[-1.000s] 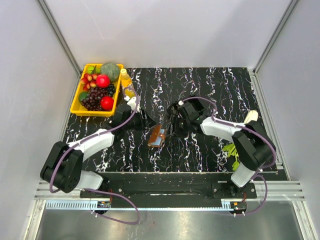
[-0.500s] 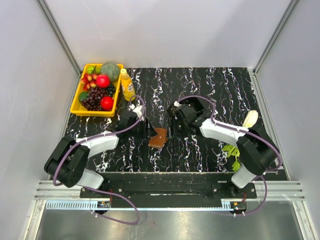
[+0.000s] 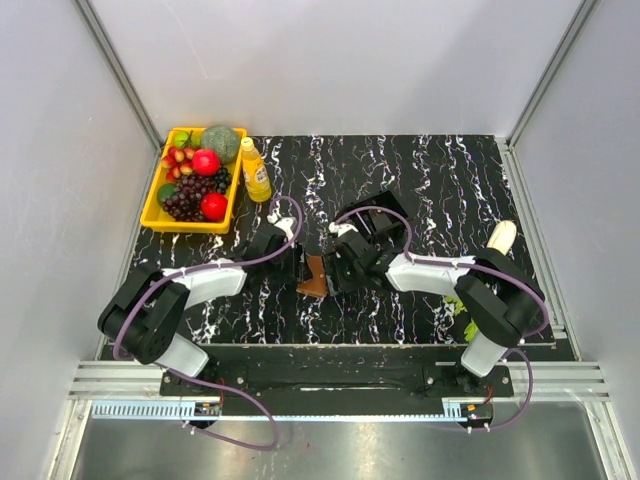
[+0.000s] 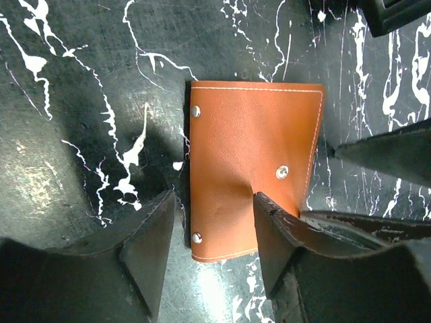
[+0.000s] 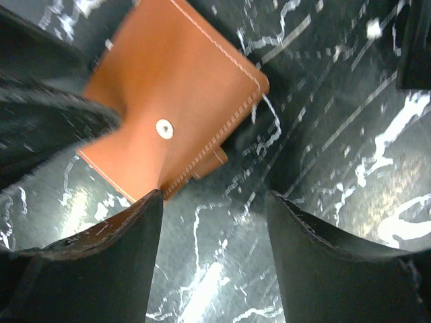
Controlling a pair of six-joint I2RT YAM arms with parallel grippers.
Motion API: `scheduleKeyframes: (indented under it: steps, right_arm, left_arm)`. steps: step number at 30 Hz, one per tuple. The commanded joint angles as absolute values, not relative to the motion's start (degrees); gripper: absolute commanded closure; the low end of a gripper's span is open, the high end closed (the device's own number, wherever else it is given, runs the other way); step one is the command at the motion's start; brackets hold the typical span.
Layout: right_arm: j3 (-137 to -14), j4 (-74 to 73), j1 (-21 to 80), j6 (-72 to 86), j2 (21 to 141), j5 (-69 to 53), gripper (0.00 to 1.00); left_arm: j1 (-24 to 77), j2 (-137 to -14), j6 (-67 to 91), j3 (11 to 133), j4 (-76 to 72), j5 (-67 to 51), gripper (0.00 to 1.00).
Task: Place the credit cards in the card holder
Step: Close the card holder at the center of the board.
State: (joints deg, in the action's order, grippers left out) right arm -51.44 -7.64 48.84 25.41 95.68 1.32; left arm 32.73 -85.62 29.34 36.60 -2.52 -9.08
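Observation:
The card holder [image 4: 252, 145], a brown leather wallet with pale stitching and metal studs, lies shut and flat on the black marble table between both arms [image 3: 314, 278]. My left gripper [image 4: 214, 196] is open over its near corner; one fingertip [image 4: 269, 222] presses on the leather, and the other finger [image 4: 151, 242] stands off its edge. My right gripper [image 5: 214, 195] is open over bare table, its left fingertip [image 5: 145, 205] touching the holder's [image 5: 172, 101] stitched edge. No credit cards show in any view.
A yellow tray [image 3: 150, 212] of fruit sits at the back left with a yellow bottle [image 3: 254, 170] beside it. At the right lie a pale banana-like object [image 3: 502, 236] and green leaves [image 3: 462, 300]. White walls close in the table.
Both grippers have closed in on the card holder from either side. The right gripper has opened wider. A bluish card seen at the holder's edge a second ago no longer shows.

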Motion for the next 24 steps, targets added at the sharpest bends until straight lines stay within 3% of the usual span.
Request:
scheduleKeyframes:
  steps: [1, 13, 16, 20, 24]
  right_arm:
    - [-50.9, -1.6, 49.0, 17.3, 97.1, 6.1, 0.32]
    - [-31.0, 29.5, 48.9, -6.0, 90.5, 3.0, 0.32]
    - [-23.3, 41.7, 49.0, -12.8, 88.9, -3.0, 0.32]
    - [-23.6, 43.9, 49.0, -14.2, 90.1, -5.0, 0.33]
    - [-23.6, 55.3, 48.9, -13.7, 96.8, -8.5, 0.34]
  left_arm:
    - [33.4, -86.0, 27.8, 38.2, -2.9, -7.1, 0.45]
    - [33.5, -86.2, 25.5, 40.2, 1.7, -3.5, 0.45]
    - [33.5, -84.8, 24.8, 40.3, 0.8, -6.2, 0.44]
    - [33.6, -84.8, 23.5, 41.0, 0.3, -8.7, 0.43]
    - [33.5, -85.6, 23.5, 40.9, -2.0, -11.2, 0.43]
